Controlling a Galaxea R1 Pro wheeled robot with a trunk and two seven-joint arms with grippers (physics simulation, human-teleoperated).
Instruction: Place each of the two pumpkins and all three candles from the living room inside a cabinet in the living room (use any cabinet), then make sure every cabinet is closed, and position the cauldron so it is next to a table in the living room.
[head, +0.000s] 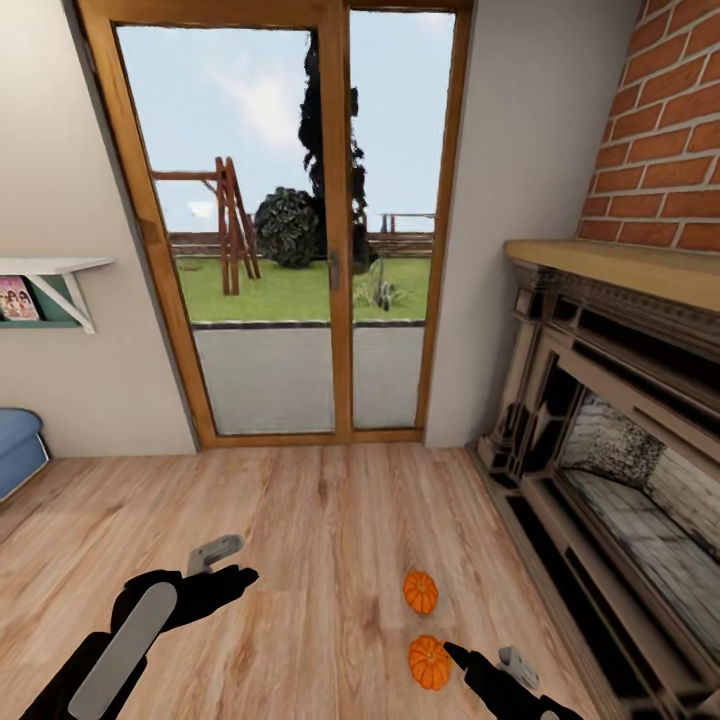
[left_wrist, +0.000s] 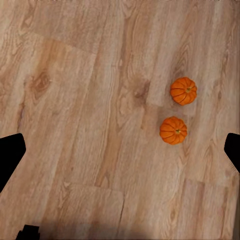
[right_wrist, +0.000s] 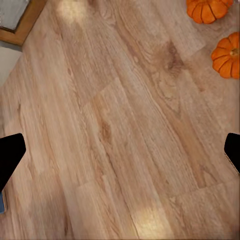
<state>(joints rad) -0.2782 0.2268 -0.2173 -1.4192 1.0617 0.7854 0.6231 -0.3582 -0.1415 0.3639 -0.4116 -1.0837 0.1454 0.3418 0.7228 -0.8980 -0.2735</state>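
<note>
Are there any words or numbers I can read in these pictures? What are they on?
No readable text anywhere.
Pink picture card on the white wall shelf: any writing is too small and blurred to read.
The pumpkins, wooden floor, glass door and fireplace carry no words, labels or numbers.

Words to read: none anywhere.
Numbers: none.
Book on the shelf (head: 17, 298): a pink cover with small people on it, but any letters are too tiny and fuzzy to read.
Pumpkins (head: 421, 592): plain orange, no marks.
Fireplace (head: 610, 440): no sign or label.
</note>
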